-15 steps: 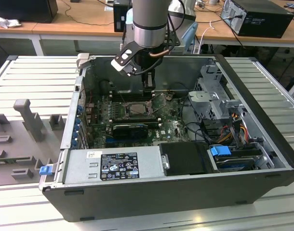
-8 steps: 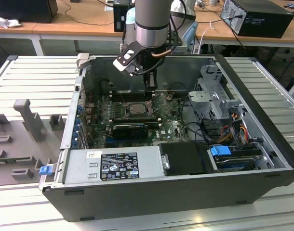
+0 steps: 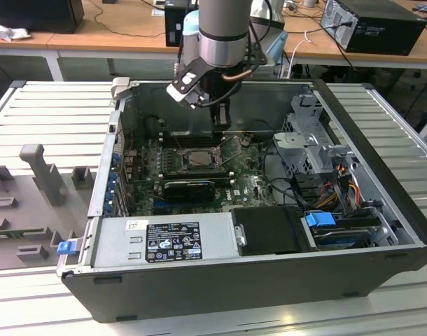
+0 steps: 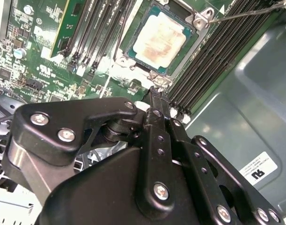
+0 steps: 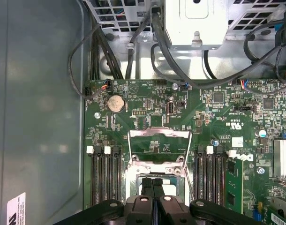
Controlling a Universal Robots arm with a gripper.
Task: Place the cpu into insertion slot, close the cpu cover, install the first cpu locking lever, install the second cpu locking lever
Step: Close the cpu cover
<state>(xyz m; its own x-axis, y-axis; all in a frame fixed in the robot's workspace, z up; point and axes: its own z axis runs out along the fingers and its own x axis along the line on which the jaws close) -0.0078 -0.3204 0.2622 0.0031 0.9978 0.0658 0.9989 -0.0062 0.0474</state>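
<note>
My fingers (image 3: 222, 120), clenched empty, hover at 1 o'clock of the slot (image 3: 199, 158) in the exterior view; cpu (image 4: 157, 40) seated, cover (image 5: 159, 133) open.

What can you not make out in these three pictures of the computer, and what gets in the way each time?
Exterior view: the insertion slot is too small to tell what lies in it.
First wrist view: the claw covers the slot's middle, next to the open cpu cover.
Second wrist view: a locking lever runs off the picture's edge, and the claw's body hides part of the board beside the cpu.
</note>
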